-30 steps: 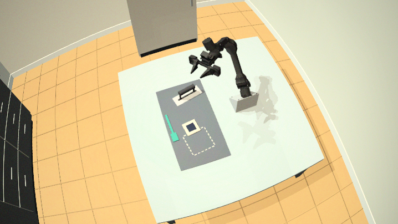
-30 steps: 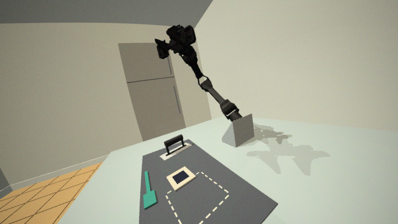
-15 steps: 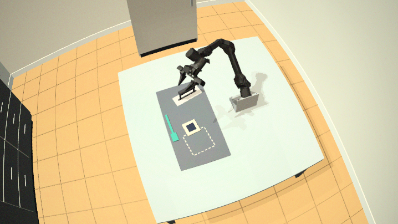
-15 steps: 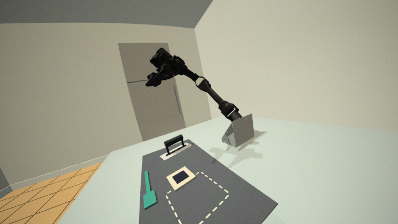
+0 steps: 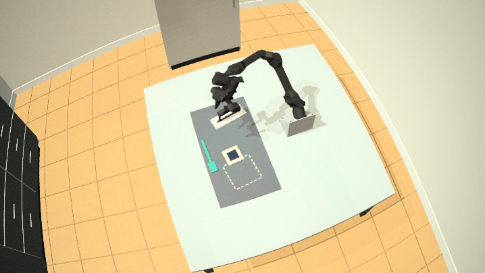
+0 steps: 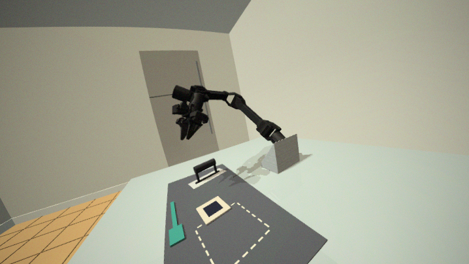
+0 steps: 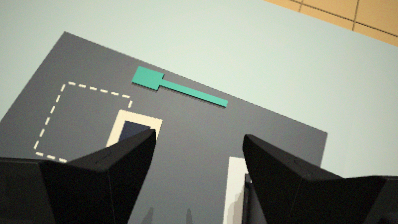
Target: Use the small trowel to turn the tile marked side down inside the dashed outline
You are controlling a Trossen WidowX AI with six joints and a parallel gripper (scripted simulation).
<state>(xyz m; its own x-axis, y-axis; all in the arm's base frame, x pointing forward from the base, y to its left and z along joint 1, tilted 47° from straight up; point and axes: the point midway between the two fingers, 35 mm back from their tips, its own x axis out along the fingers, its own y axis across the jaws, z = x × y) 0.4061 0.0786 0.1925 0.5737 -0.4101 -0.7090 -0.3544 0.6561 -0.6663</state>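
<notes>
The small green trowel (image 5: 212,166) (image 6: 177,234) (image 7: 148,78) lies flat along the mat's long edge, its thin handle toward the float. The square tile (image 5: 233,155) (image 6: 213,209) (image 7: 141,118) lies flat on the mat with its dark-marked side up. It covers part of one side of the dashed outline (image 5: 261,176) (image 6: 268,227) and is mostly outside it. My gripper (image 6: 185,138) (image 7: 200,138) is open and empty, pointing down high above the mat's far end. In the wrist view its left finger hides part of the tile.
A float with a black handle (image 5: 216,123) (image 6: 204,163) stands on the far end of the grey mat (image 5: 230,199) (image 6: 294,242) (image 7: 290,135), below my gripper. The grey arm base (image 5: 301,126) (image 6: 287,155) is beside the mat on the table (image 5: 321,176).
</notes>
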